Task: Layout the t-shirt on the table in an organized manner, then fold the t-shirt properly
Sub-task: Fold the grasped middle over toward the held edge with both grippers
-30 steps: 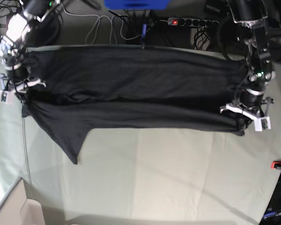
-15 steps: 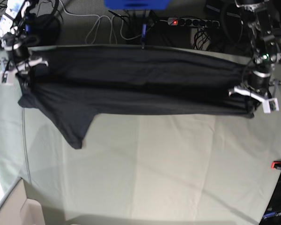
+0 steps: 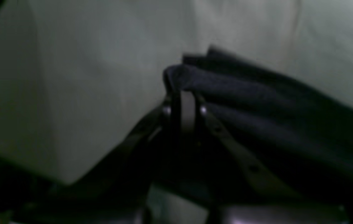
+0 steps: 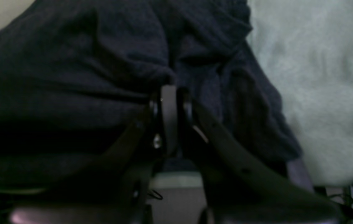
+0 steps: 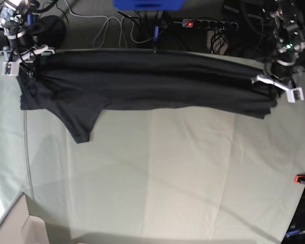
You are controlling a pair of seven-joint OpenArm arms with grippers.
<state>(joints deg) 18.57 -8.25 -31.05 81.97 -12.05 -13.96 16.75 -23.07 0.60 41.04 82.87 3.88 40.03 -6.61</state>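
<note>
The dark charcoal t-shirt [image 5: 142, 84] hangs stretched wide between my two grippers above the far part of the table [image 5: 168, 173]. A sleeve [image 5: 81, 124] droops down at the left. My left gripper [image 5: 275, 87] is shut on the shirt's right end; in the left wrist view its fingers [image 3: 186, 102] pinch a bunched fold of the t-shirt [image 3: 257, 102]. My right gripper [image 5: 24, 57] is shut on the left end; in the right wrist view its fingers [image 4: 168, 102] pinch the t-shirt [image 4: 70, 77].
The pale grey-green cloth covers the whole table. A red clamp [image 5: 304, 178] sits at the right edge. Behind the far edge lie cables and a power strip [image 5: 208, 23]. A pale box corner [image 5: 15, 229] shows at the bottom left.
Both grippers have carried the stretched shirt toward the table's far edge. The hanging lower hem and sleeve have moved that way with it.
</note>
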